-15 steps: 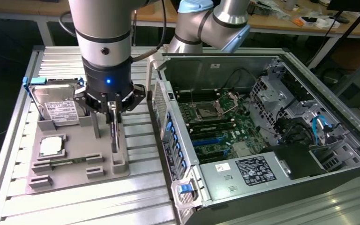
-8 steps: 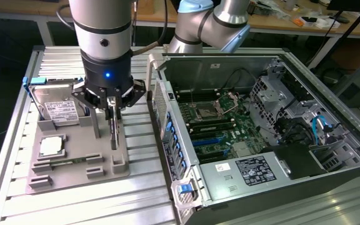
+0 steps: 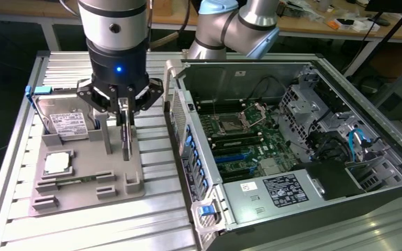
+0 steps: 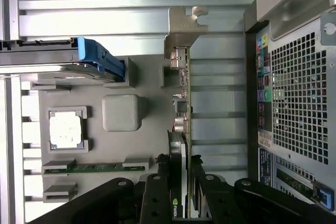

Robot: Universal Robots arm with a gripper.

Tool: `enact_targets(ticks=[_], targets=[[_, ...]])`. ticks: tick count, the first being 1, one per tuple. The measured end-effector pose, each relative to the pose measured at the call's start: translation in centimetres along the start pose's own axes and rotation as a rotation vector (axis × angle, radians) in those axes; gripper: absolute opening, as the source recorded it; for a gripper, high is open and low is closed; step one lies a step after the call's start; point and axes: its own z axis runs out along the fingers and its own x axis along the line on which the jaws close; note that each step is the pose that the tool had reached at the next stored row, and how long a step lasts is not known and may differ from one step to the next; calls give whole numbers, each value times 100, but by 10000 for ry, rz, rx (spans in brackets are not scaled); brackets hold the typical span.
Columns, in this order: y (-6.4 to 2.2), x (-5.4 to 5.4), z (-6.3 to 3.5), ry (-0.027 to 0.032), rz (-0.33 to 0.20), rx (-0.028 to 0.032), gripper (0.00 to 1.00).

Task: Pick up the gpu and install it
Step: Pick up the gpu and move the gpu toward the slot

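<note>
- The end effector (image 3: 124, 109) hangs over the grey tray (image 3: 82, 197) on the table (image 3: 103, 227), in the exterior view's left half.
- Its jaws are drawn in to a narrow gap and clamp the gpu (image 3: 126, 140), one on each flat face of the card.
- The gpu stands on edge, thin side toward the exterior camera. On a clock face laid over that view, it reaches from the jaws straight down toward 6 o'clock.
- Its lower edge is held up clear of the tray's surface.
- In the wrist view the black fingers (image 4: 156, 192) flank the gpu (image 4: 185, 103). The card runs away from the end effector (image 4: 179, 170) to its silver bracket (image 4: 181, 24) at the far end.
- In the exterior view the hard drive (image 3: 68, 123), in its blue frame, sits on the tray at 9 o'clock from the end effector, just beside it.
- The CPU (image 3: 58, 162) lies at 8 o'clock from the gpu, near but apart.
- A memory stick (image 3: 71, 181) lies at 7 o'clock, beyond the CPU.
- The open case (image 3: 368, 175) stands at 3 o'clock from the gpu, with its near wall just beside the tray.
- The motherboard (image 3: 250, 141) shows inside the case.
</note>
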Motion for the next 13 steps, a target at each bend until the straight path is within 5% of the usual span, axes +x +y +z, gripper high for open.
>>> enact_targets(ticks=[13], targets=[[32, -1, -549, 89, 6, 3, 27]])
